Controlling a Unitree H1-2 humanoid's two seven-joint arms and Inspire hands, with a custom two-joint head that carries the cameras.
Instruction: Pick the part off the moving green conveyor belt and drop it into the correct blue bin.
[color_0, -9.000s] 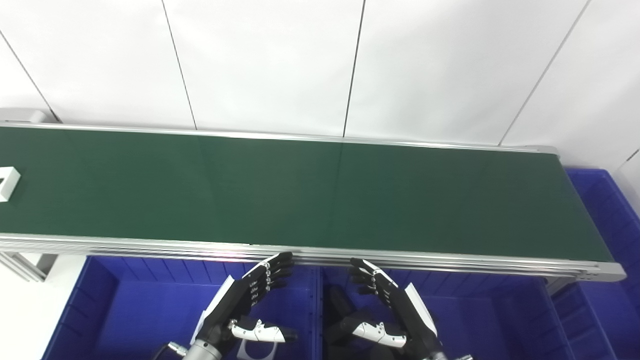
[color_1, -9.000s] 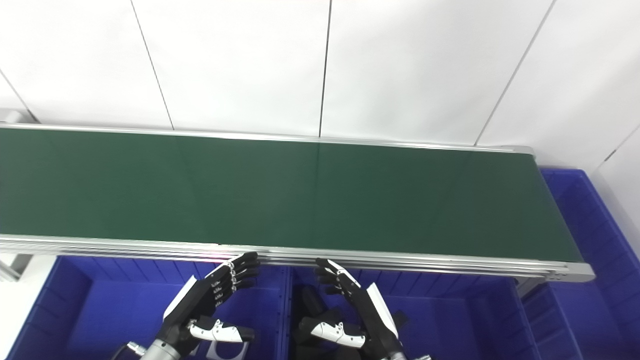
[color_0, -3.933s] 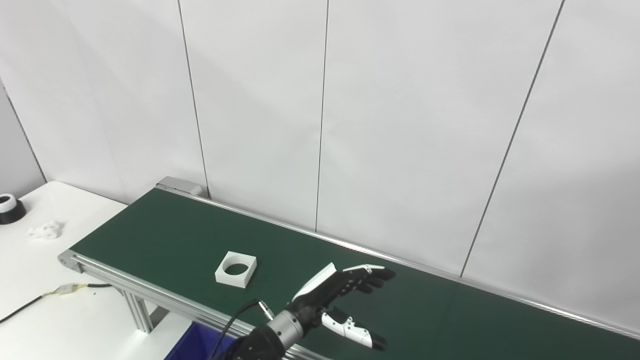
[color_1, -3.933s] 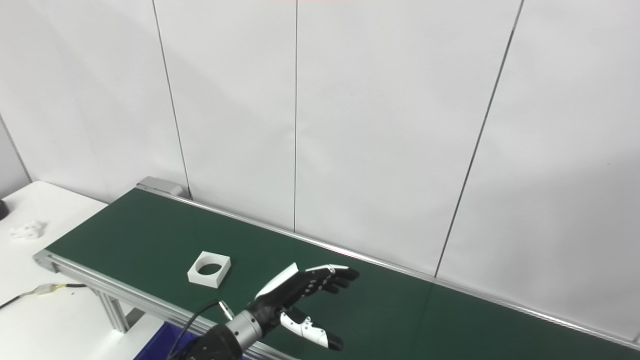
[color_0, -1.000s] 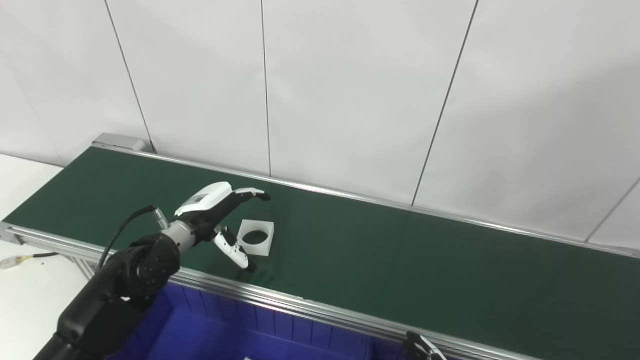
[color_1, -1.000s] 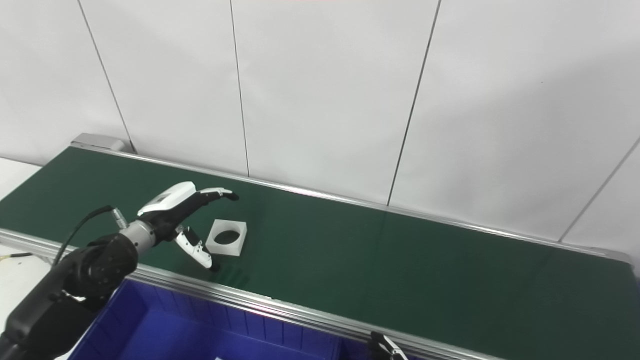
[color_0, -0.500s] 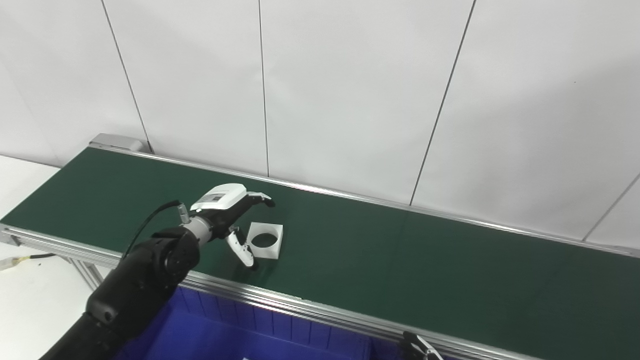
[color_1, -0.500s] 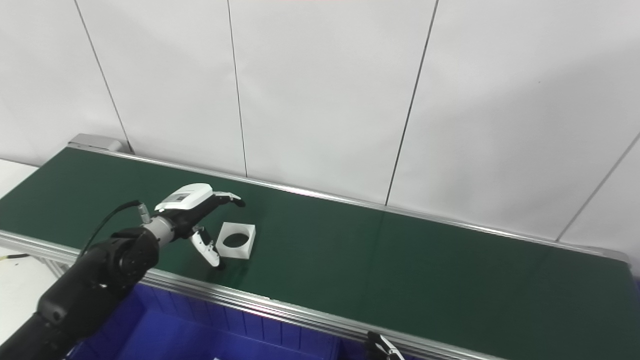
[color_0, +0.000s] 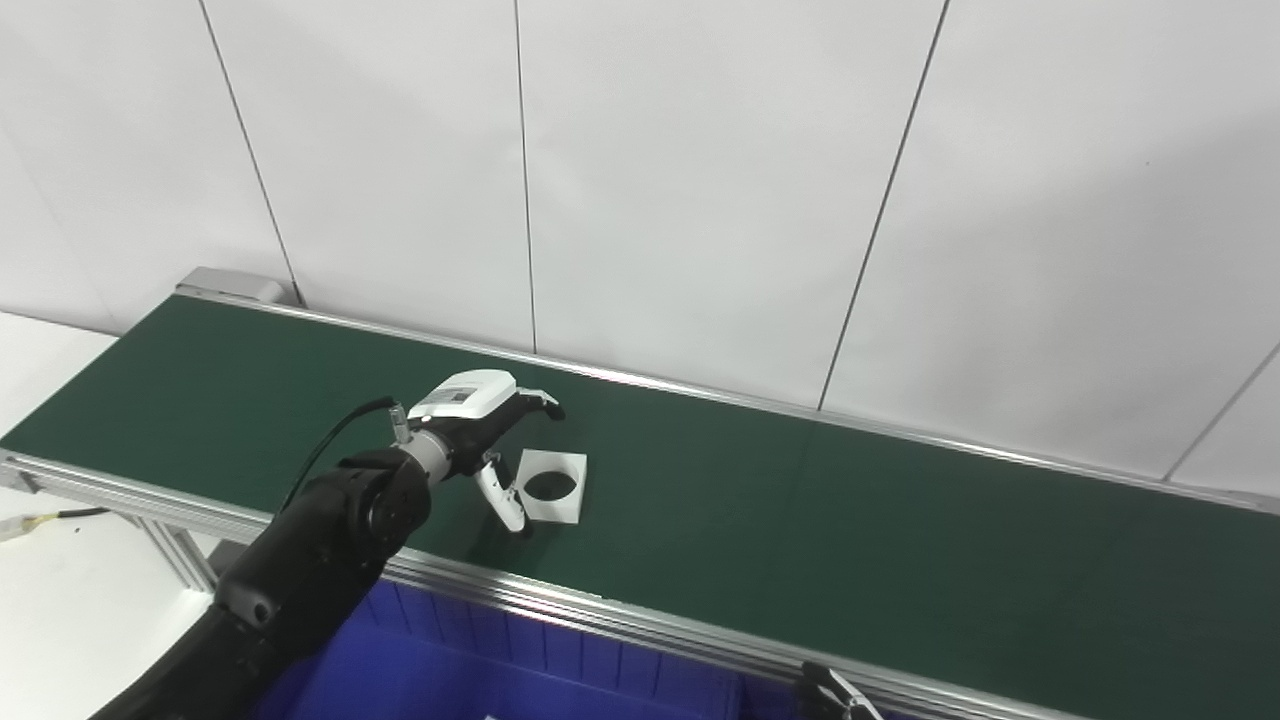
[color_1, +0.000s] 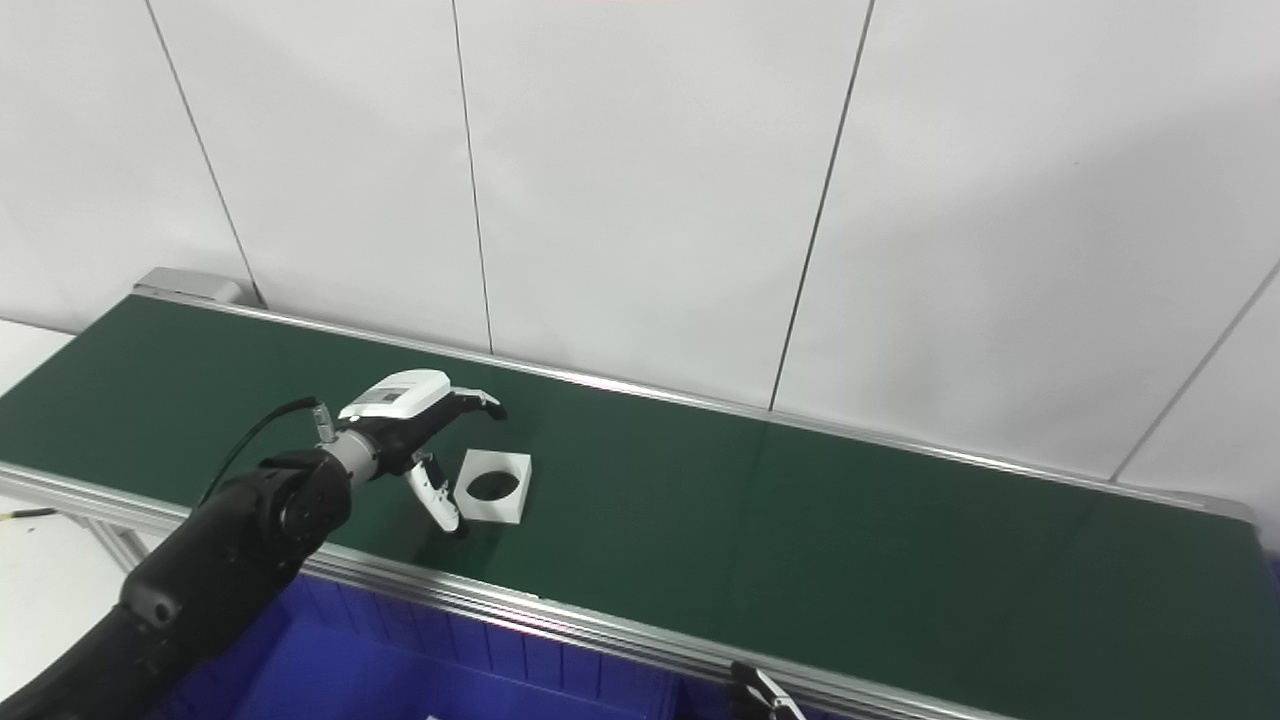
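A white square part with a round hole (color_0: 550, 486) lies flat on the green conveyor belt (color_0: 800, 520). My left hand (color_0: 490, 435) hovers just left of the part, open. Its fingers (color_0: 535, 400) reach over the part's far edge and its thumb (color_0: 505, 505) points down at the near left corner. I cannot tell whether they touch the part. Only the fingertips of my right hand (color_0: 835, 692) show at the bottom edge, too little to judge their state.
A blue bin (color_0: 480, 670) sits below the belt's near rail (color_0: 620, 620). A white table (color_0: 60, 590) with a cable stands at the left end. White wall panels run behind the belt.
The part has ridden the belt to the right. My left hand has followed it to the right, staying just left of it with fingers and thumb spread around it.
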